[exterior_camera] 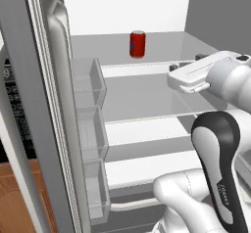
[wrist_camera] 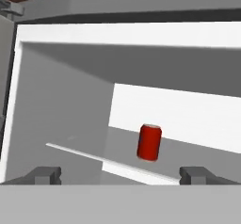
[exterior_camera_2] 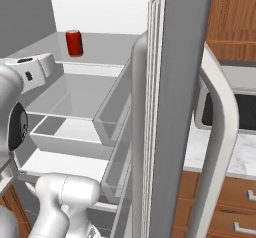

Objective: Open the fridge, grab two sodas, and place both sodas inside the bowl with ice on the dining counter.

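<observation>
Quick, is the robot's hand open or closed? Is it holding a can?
Gripper: open, holding nothing; the soda stands ahead on the fridge shelf.

White glossy rounded arm links, fat tubular segments. Black glossy oval joint cover at lower right of left base view, small pale lettering near its bottom. Flat white hand housing with dark fittings. Two small dark grey blocky fingertips.
</observation>
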Tool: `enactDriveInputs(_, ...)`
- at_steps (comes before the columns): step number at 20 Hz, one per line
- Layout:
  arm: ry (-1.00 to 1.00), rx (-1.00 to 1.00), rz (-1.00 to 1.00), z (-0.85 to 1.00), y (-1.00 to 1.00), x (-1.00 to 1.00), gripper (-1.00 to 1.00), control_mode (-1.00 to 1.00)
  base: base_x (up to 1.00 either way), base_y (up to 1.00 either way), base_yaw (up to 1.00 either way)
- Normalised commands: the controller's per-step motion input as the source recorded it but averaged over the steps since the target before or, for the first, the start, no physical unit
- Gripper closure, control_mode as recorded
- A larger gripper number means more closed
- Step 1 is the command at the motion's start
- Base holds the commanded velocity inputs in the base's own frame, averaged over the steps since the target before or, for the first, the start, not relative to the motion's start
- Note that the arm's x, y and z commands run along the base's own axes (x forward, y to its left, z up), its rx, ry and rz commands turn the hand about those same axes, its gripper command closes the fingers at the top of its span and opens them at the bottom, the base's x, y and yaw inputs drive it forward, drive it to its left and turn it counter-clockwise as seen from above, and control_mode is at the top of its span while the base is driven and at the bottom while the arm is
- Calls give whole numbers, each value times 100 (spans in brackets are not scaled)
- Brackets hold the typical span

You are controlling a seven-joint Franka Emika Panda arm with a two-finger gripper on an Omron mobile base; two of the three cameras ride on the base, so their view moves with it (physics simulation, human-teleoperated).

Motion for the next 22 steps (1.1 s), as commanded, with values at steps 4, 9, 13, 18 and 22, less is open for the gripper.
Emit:
enactDriveInputs(4, 0, 4, -6, 0, 1, 21, -100, -100, 0, 0, 0)
enactDriveInputs(9, 2, 7, -16, 1, 0, 37, -100, -100, 0, 0, 0)
enactDriveInputs(13, 3, 4, -16, 0, 0, 34, -100, -100, 0, 0, 0)
enactDriveInputs(18, 8, 1, -3, 0, 0, 40, -100, -100, 0, 0, 0)
enactDriveInputs(22, 7, 1, 0, -7, 7, 43, -100, -100, 0, 0, 0)
